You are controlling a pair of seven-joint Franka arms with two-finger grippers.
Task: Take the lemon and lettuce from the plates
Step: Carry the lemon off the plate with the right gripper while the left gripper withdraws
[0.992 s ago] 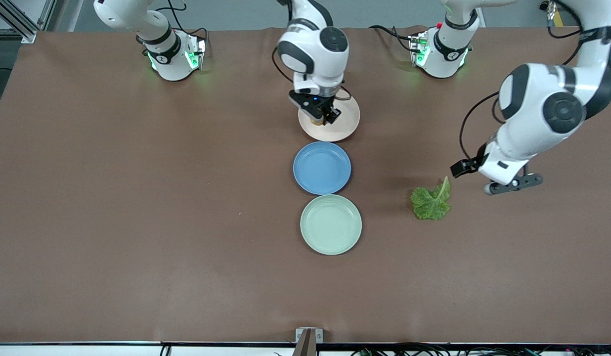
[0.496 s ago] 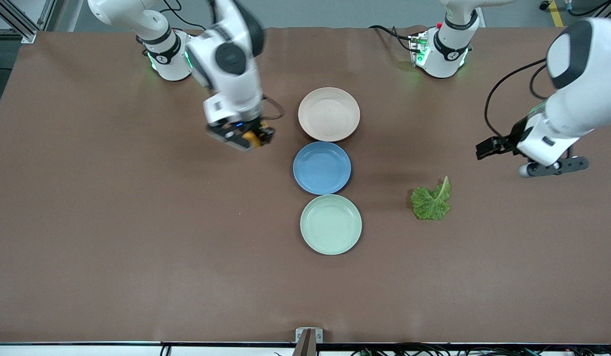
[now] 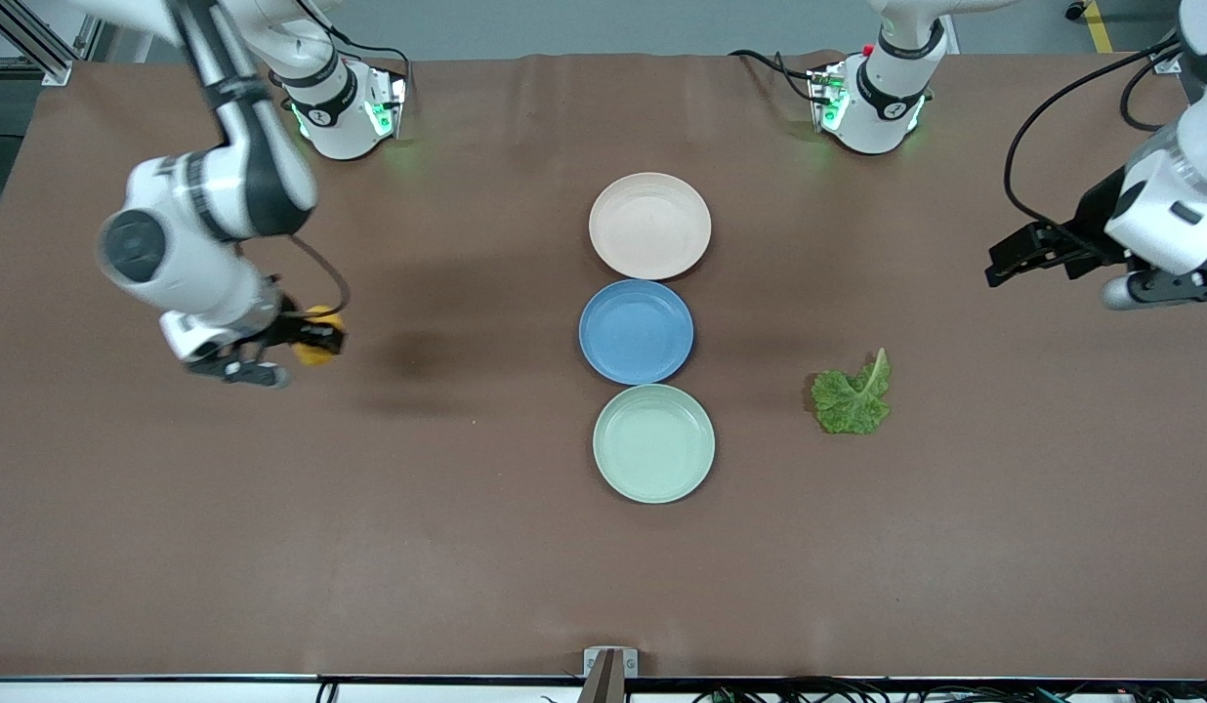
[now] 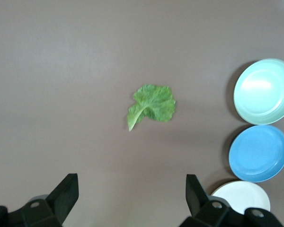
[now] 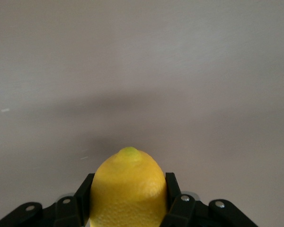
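Front view: three plates lie in a row at mid-table, the beige plate farthest from the camera, the blue plate between, the green plate nearest, each just beside the next and none holding anything. The lettuce lies flat on the brown table, off the plates, toward the left arm's end and level with the gap between the blue and green plates. Nothing lies between it and the plates. The right gripper hangs over bare table toward the right arm's end, well apart from the plates, its fingers clamped on the lemon; the right wrist view confirms the lemon pinched between both fingers. The left gripper is raised high over the table at the left arm's end, fingers spread apart and holding nothing. Since half a second ago, the right gripper has carried the lemon farther from the beige plate, and the left gripper has drawn farther from the lettuce, which has not shifted.
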